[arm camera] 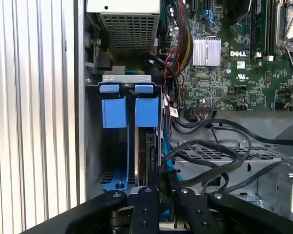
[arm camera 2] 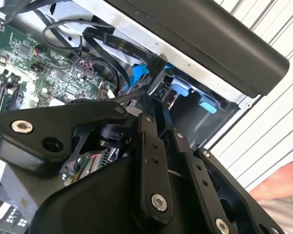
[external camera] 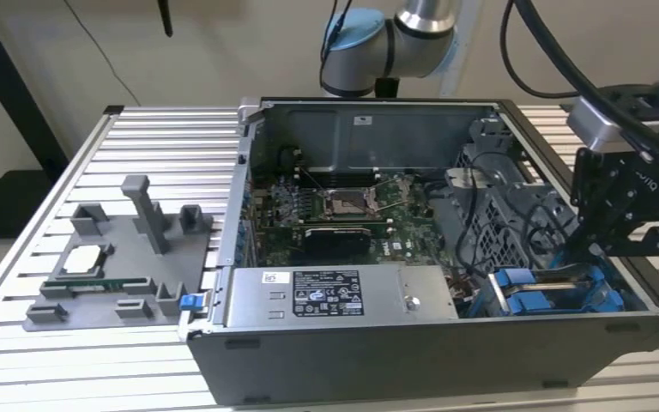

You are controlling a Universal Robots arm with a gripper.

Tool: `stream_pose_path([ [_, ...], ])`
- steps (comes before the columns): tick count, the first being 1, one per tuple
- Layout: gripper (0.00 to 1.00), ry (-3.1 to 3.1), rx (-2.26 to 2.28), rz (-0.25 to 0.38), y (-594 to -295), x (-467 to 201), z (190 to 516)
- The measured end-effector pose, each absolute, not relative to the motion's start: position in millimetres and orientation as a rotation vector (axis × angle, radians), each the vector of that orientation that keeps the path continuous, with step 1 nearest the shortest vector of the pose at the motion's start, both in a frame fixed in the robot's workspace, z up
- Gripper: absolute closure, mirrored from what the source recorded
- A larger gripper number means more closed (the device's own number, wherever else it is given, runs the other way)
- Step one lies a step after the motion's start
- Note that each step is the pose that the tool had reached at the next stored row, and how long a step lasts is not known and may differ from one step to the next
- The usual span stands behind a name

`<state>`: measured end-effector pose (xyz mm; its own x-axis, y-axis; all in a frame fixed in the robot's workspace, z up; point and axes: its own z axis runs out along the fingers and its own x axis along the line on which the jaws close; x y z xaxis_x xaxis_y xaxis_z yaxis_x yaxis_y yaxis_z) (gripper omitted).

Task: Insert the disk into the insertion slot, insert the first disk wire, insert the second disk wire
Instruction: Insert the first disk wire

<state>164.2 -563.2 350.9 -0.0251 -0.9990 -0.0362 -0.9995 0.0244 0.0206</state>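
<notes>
The disk (arm camera: 148, 146) stands edge-on inside the insertion slot (arm camera: 94, 146), a grey metal bay with blue tabs (arm camera: 113, 112) in the case's corner. In the exterior view the blue carrier (external camera: 559, 296) shows low in the case at that view's right. My gripper (arm camera: 160, 174) hangs right over the disk's end, its black fingers (arm camera: 147, 195) drawn close together on a thin black disk wire (arm camera: 162, 161). In the second wrist view the gripper (arm camera 2: 156, 97) reaches toward the blue tabs (arm camera 2: 180, 90), and a flat black wire (arm camera 2: 117, 45) ends beside it.
The power supply box (external camera: 341, 296) lies along the case's front wall, with the motherboard (external camera: 341, 206) behind it. Loose black cables (arm camera: 219, 146) cross a perforated cage (arm camera: 224, 153) next to the bay. A grey fixture plate (external camera: 123, 266) lies outside the case. A person's hand (arm camera 2: 283, 180) rests near the case.
</notes>
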Motion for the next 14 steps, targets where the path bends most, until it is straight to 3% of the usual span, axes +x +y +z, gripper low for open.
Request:
stream_pose_path([
  [14, 1.00, 2.239, -2.186, 0.063, -568.0, 164.2, 344.9],
])
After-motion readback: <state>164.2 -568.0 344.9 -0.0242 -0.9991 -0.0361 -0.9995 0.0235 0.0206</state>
